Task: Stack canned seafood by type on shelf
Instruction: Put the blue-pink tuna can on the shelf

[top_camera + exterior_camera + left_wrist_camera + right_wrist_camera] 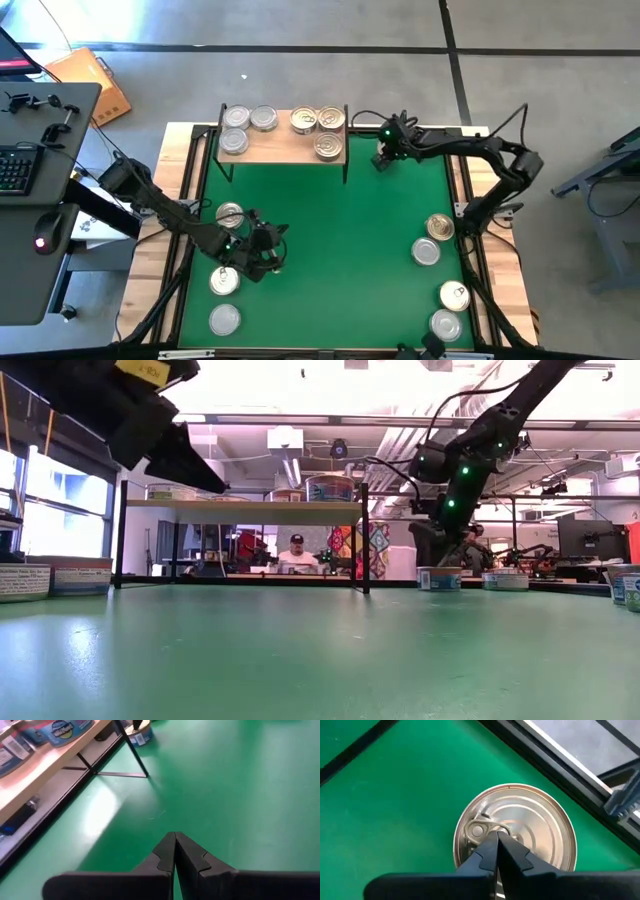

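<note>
The shelf (283,150) stands at the far edge of the mat. It carries three silver-lidded cans (236,117) on its left and three gold-lidded cans (330,120) on its right. My right gripper (496,836) is shut and points down over a pull-tab can (540,832) that stands on the mat just right of the shelf (438,578). My left gripper (175,836) is shut and empty. It hovers above the mat near the left cans (229,215), and in the low view it is raised at the upper left (195,472). My right gripper comes from above with its shut fingertips over the can's lid beside the pull tab (477,831). The can stands upright on the mat. Whether the fingertips touch the lid, I cannot tell.
Three silver cans sit on the mat's left side (224,282), (225,319). Several cans sit on the right side (439,227), (426,251), (455,295). The middle of the green mat (340,250) is bare. A person sits in the room beyond the shelf (292,552).
</note>
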### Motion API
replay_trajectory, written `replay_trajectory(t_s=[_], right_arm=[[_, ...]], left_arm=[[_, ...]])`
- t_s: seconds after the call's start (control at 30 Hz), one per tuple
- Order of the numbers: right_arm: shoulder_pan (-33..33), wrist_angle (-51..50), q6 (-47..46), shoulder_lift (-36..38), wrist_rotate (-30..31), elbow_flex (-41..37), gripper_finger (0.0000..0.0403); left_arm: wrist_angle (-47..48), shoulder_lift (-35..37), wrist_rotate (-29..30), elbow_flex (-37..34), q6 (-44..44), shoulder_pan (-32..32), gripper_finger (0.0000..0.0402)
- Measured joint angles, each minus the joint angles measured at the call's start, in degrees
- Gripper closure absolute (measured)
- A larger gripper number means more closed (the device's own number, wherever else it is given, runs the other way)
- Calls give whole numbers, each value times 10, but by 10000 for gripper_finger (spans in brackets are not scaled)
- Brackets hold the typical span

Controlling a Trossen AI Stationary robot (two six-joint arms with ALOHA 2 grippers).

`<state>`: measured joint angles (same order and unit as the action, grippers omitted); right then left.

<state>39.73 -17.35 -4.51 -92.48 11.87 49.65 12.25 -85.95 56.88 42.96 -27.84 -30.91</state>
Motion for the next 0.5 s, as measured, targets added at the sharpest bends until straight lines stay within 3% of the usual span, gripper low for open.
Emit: replay_trajectory(t_s=[0.23,0.5], right_arm=[[-40,-23,-21,-7,-10,1,402],[-128,-81,-102,10,-95,0,403]], left_arm=[[-5,0,-15,0,-11,-12,401],[-6,0,-14,0,-15,-19,401]])
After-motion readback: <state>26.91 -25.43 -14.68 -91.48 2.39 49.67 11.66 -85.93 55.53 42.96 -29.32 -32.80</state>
